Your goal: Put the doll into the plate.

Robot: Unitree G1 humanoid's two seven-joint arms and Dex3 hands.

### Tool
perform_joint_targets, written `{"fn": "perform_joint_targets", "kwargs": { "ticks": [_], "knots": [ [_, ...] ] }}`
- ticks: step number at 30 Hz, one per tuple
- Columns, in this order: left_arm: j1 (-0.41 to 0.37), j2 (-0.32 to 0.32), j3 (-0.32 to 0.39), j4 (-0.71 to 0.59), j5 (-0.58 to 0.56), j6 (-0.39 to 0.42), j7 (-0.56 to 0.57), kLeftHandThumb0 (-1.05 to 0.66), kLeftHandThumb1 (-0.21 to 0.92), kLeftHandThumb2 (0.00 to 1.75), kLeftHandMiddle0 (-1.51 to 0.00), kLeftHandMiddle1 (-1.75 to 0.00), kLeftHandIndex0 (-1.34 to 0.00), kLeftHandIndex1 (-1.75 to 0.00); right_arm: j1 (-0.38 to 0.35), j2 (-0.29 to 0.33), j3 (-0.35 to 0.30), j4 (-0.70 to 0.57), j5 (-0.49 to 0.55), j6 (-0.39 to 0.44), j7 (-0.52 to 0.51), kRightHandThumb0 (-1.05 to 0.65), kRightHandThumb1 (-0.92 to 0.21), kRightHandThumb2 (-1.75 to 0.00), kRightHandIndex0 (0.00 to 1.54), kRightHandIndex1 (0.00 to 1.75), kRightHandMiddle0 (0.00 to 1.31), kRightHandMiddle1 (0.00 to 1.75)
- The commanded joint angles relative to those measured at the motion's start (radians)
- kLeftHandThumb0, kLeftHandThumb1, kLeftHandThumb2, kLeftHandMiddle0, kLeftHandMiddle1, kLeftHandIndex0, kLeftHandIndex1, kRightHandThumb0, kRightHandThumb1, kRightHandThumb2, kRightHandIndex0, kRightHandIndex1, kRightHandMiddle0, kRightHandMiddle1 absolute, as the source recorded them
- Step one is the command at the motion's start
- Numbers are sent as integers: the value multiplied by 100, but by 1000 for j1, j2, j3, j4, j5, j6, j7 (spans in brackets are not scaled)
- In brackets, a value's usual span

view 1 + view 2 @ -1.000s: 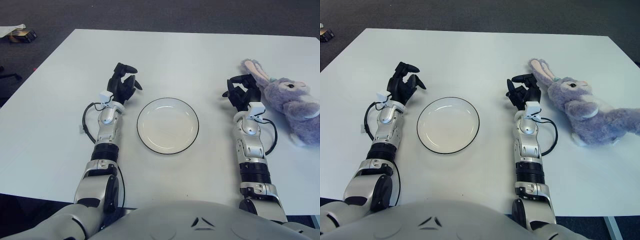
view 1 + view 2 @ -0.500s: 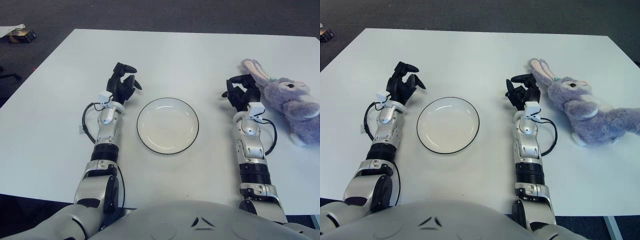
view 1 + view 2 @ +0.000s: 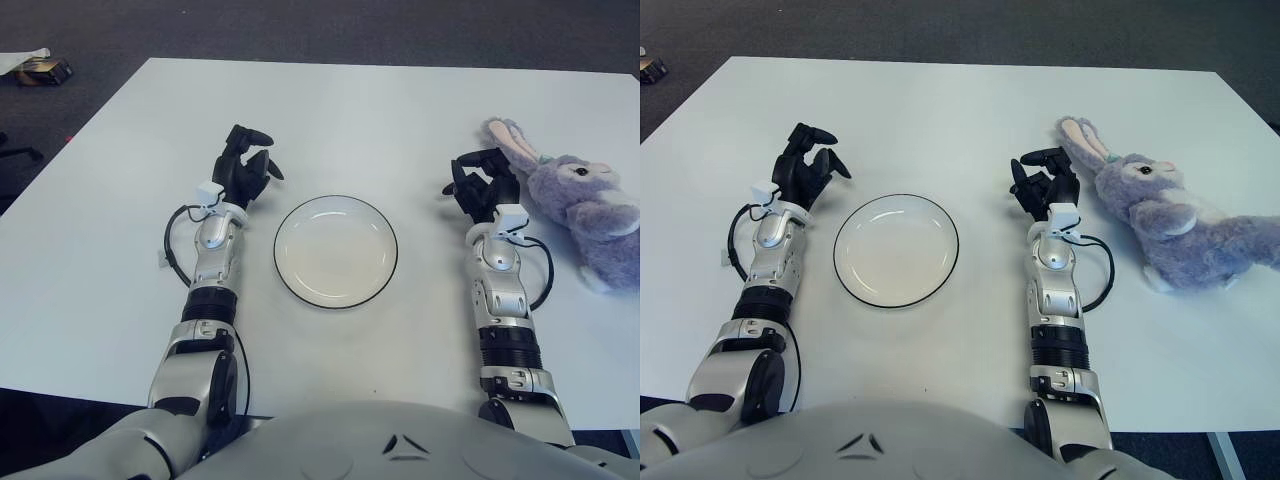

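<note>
A purple plush rabbit doll (image 3: 1170, 215) lies on its side at the right of the white table, ears pointing toward the middle. A white plate with a dark rim (image 3: 896, 250) sits empty between my two arms. My right hand (image 3: 1043, 183) is just left of the doll's ears, fingers loosely curled and holding nothing, close to the ear tip. My left hand (image 3: 807, 168) shows to the left of the plate, fingers relaxed and empty.
The white table (image 3: 360, 110) stretches far back behind the plate. Dark carpet surrounds it, with a small object (image 3: 40, 68) on the floor at the far left. The doll's body (image 3: 605, 235) lies short of the right table edge.
My right hand has stayed still beside the doll's ears. The left hand, plate and doll have not moved.
</note>
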Motion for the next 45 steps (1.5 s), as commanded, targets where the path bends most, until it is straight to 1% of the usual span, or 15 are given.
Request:
{"fn": "perform_joint_targets", "kwargs": {
  "ticks": [1,8,15,19,23,28,29,30,31,32,34,37,43,44,45],
  "knots": [
    [33,5,10,58,2,-22,7,-35,92,39,-80,-175,-33,-162,-23,-60,5,-32,-103,58,-33,-36,-92,-28,79,151,46,148],
    [-10,42,11,109,54,-79,46,-35,92,40,-77,-174,-33,-162,-85,-131,8,-50,-222,72,-76,-36,-92,-29,77,151,45,149],
    [-25,50,8,138,66,-104,60,-35,92,40,-76,-174,-33,-162,-101,-161,14,-35,-248,62,-99,-36,-92,-29,76,150,44,150],
    [-85,84,10,180,90,-124,73,-35,92,40,-75,-173,-33,-162,-148,-252,52,-86,-453,129,-155,-36,-92,-32,67,145,41,153],
    [-99,90,8,203,91,-139,74,-35,92,39,-75,-173,-34,-161,-144,-273,72,-152,-539,199,-124,-36,-92,-35,59,140,38,155],
    [-104,92,5,218,89,-150,75,-35,92,39,-74,-173,-34,-161,-141,-274,79,-171,-554,226,-115,-36,-92,-36,54,137,36,157],
    [-107,93,4,221,89,-151,76,-35,92,39,-74,-173,-34,-161,-134,-288,87,-190,-578,239,-101,-36,-92,-36,54,137,36,157],
    [-110,94,1,225,95,-152,81,-35,92,39,-74,-173,-34,-161,-101,-344,106,-245,-687,274,-58,-36,-92,-37,50,135,35,158],
    [-112,92,-2,226,100,-153,86,-35,92,39,-74,-174,-34,-161,-69,-394,121,-292,-782,298,-23,-39,-92,-35,45,128,33,145],
    [-114,91,-5,228,105,-154,91,-35,92,39,-73,-174,-34,-161,-44,-429,129,-326,-850,314,2,-43,-92,-34,41,113,32,120],
    [-114,89,-8,228,108,-155,95,-35,92,39,-73,-174,-34,-161,-24,-448,132,-351,-896,326,22,-49,-92,-32,41,89,34,86],
    [-114,87,-11,227,111,-156,100,-35,92,39,-72,-175,-34,-161,1,-458,125,-377,-920,330,38,-52,-92,-31,42,72,35,67],
    [-115,87,-13,231,113,-160,105,-35,92,39,-72,-175,-34,-161,9,-456,125,-396,-940,342,59,-53,-92,-30,43,64,36,58],
    [-115,83,-15,228,115,-163,108,-35,92,39,-72,-175,-34,-161,49,-471,114,-429,-997,364,70,-54,-92,-30,43,63,36,58],
    [-114,80,-17,224,118,-165,111,-35,92,39,-72,-175,-34,-161,80,-484,105,-454,-1040,381,78,-56,-92,-31,43,52,36,55]
  ]
}}
